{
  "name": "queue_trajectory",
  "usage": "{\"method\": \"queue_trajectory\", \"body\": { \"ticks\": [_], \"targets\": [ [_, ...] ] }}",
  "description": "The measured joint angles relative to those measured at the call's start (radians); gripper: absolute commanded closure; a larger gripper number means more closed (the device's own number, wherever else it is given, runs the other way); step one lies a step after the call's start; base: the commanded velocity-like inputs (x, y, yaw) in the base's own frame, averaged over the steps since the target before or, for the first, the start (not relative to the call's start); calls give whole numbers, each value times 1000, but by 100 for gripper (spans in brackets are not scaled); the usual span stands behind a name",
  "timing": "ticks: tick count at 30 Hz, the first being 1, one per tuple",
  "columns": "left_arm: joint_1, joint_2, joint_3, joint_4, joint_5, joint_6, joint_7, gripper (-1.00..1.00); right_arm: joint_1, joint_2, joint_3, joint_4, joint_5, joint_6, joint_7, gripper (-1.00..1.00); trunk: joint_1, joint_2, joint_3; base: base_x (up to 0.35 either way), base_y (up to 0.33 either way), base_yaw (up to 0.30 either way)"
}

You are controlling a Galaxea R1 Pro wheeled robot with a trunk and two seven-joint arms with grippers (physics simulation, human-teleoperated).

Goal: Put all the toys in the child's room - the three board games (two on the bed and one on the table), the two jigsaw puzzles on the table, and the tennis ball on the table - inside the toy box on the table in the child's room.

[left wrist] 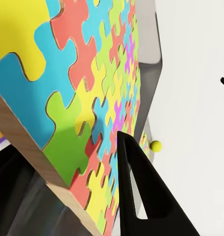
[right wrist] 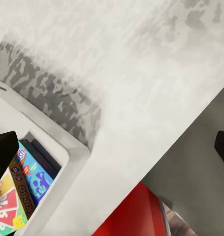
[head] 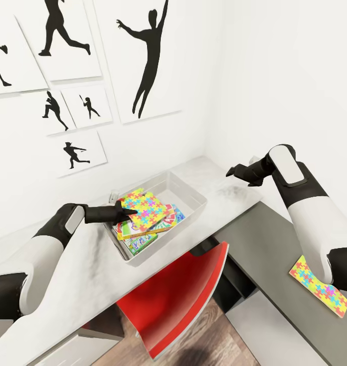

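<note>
The toy box (head: pixel 194 190) sits on the pale table (head: pixel 87 269) by the wall. Three board games lie in it: a Skip-Bo (head: pixel 143 229), a green one (head: pixel 141 245) and a blue one (head: pixel 177 215). My left gripper (head: pixel 126 210) is shut on a jigsaw puzzle (head: pixel 145 209), holding it tilted over those games; one finger (left wrist: pixel 141 191) lies across its printed face (left wrist: pixel 87 83). A second jigsaw puzzle (head: pixel 318 287) rests on the lower dark section, partly behind my right arm. A small tennis ball (left wrist: pixel 155 145) shows beyond the box. My right gripper (head: pixel 235 172) hovers open over the tabletop, right of the box.
A red chair (head: pixel 178 300) is pushed under the table just in front of the toy box. The dark grey lower section (head: pixel 275 239) joins the table at the right. White walls with silhouette pictures (head: pixel 143 56) close the back and the corner.
</note>
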Motion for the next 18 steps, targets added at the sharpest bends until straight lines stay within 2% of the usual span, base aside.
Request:
{"method": "queue_trajectory", "body": {
  "ticks": [10, 11, 18],
  "targets": [
    [0, -1, 0, 0, 0, 0, 1, 100, 0, 0, 0, 0, 1, 0, 0, -100, 0, 0, 0, 0, 0, 0],
    [0, -1, 0, 0, 0, 0, 1, -100, 0, 0, 0, 0, 0, 0, 0, -100, 0, 0, 0, 0, 0, 0],
    [0, -1, 0, 0, -1, -1, 0, -100, 0, 0, 0, 0, 0, 0, 0, -100, 0, 0, 0, 0, 0, 0]
  ]
}}
